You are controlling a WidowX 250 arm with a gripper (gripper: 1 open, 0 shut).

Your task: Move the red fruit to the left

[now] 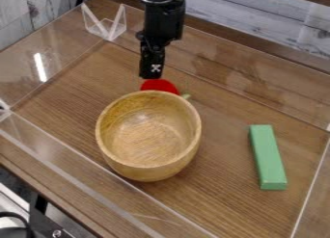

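Note:
The red fruit [161, 87] is small and round, with a bit of green showing at its right side. It sits just behind the far rim of the wooden bowl [149, 136], which hides its underside. My gripper [152, 76] points straight down directly over the fruit, black fingers at its top. I cannot tell whether the fruit rests on the table or hangs just above it.
A flat green block [267, 155] lies on the wooden table at the right. Clear acrylic walls [45, 64] ring the work area, with a folded clear piece [103, 22] at the back left.

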